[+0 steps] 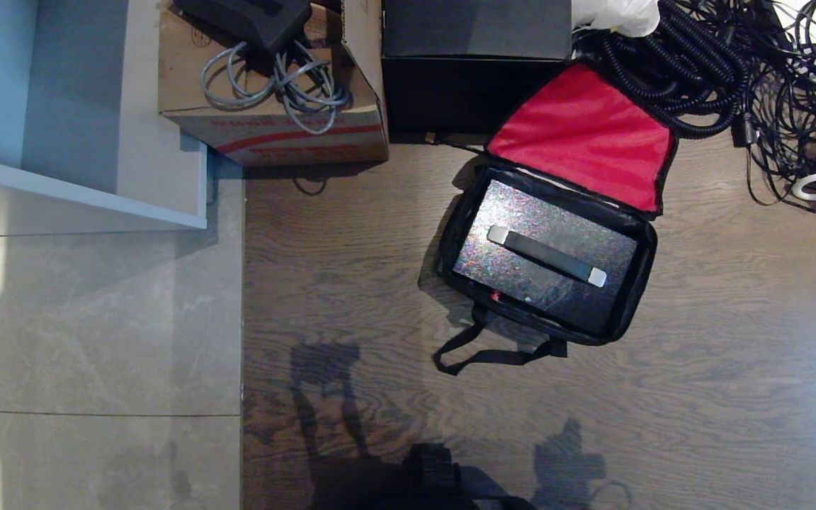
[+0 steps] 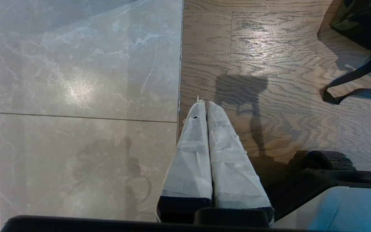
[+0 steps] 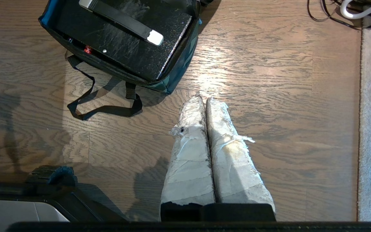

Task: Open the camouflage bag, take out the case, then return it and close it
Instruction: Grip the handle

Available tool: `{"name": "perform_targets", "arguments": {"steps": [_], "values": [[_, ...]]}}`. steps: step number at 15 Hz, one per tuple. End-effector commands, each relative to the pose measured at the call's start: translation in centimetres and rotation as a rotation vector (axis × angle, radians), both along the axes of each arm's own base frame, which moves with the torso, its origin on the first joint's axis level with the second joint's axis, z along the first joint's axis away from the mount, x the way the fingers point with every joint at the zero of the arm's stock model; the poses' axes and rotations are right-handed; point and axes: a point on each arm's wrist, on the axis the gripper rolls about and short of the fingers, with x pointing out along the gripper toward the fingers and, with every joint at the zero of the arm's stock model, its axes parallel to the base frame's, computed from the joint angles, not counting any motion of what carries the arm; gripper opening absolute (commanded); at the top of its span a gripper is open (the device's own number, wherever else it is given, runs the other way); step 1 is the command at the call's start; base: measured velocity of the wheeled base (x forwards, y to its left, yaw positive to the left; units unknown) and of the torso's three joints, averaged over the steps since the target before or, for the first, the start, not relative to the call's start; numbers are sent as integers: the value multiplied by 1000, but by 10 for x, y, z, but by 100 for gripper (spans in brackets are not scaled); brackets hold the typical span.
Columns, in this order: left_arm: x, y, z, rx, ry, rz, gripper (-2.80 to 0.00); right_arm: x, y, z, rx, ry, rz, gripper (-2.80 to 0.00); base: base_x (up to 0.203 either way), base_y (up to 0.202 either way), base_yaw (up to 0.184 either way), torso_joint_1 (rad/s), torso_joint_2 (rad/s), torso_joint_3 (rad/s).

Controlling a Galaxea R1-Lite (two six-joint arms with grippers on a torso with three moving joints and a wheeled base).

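1. Red lining shows on the flap (image 1: 581, 134) of the bag (image 1: 636, 294), which lies open on the wood floor (image 1: 351, 283).
2. Inside it lies the case (image 1: 514, 273), handle (image 1: 547, 256) up.
3. Left tool (image 2: 204, 103) hangs over the floor, fingers together, empty.
4. Right tool (image 3: 204, 99) hangs just beside the bag, fingers together, empty.

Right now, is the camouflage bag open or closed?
Open. The camouflage bag lies on the floor with its red-lined flap folded back, and the case sits exposed inside it.

Left pincer (image 2: 204, 102) and right pincer (image 3: 203, 98) closed, apparently pointing floorward.
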Motion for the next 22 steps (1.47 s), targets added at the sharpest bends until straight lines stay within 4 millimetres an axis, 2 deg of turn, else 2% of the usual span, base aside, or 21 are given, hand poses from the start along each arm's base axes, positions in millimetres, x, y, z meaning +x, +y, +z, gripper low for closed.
{"name": "perform_targets", "arguments": {"steps": [1, 22], "values": [[0, 0, 0, 0, 0, 0, -280, 4, 0, -11, -1, 40, 1, -280, 0, 0, 0, 0, 0, 0], [0, 0, 0, 0, -1, 0, -280, 4, 0, -11, -1, 40, 1, -280, 0, 0, 0, 0, 0, 0]]}}
